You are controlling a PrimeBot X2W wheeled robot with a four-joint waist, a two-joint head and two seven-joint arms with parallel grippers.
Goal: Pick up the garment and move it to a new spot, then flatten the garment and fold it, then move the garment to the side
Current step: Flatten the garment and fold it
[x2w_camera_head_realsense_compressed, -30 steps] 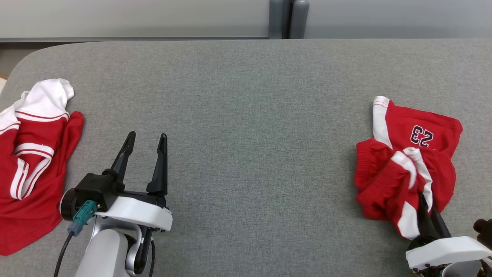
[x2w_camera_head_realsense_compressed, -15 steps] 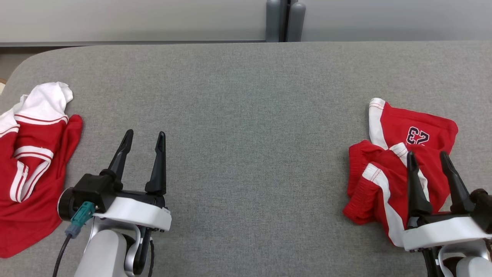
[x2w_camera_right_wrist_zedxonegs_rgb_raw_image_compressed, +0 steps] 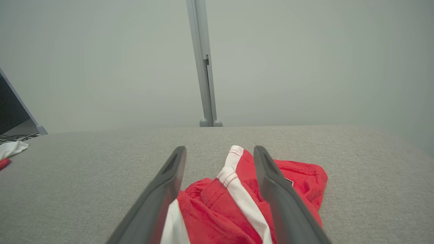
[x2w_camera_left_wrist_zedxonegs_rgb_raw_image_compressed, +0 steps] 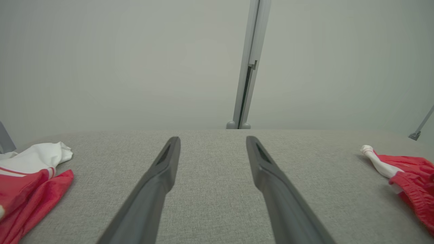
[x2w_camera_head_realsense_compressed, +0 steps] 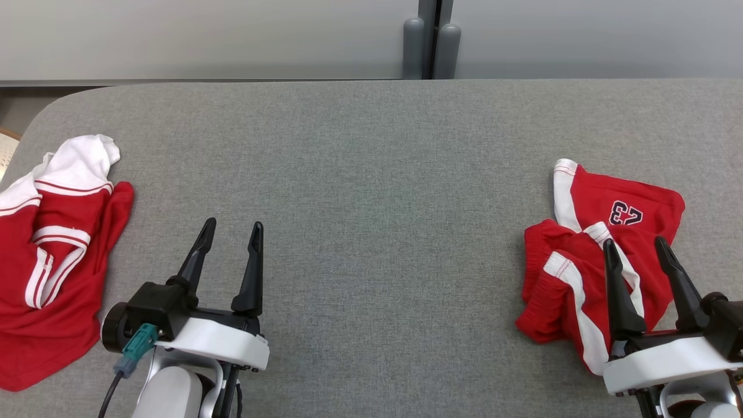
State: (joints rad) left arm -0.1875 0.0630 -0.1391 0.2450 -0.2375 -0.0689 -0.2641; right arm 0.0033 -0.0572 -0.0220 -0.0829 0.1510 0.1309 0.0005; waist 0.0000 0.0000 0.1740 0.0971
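Observation:
The garment is a pair of red shorts with white side stripes and the number 23, lying crumpled at the table's right side. My right gripper stands open just above its near part, fingers apart, with nothing pinched between them. In the right wrist view the garment lies below and between the open fingers of the right gripper. My left gripper is open and empty over bare table at the lower left. The left wrist view shows the left gripper and the garment far to its right.
A second red-and-white garment lies crumpled at the table's left edge, also in the left wrist view. The grey fabric-covered table stretches between the two. A grey post stands behind the far edge against a pale wall.
My right gripper was shut on the garment's near edge; it has opened, let go and drawn back slightly. The garment has settled on the table. The head camera has tilted a little.

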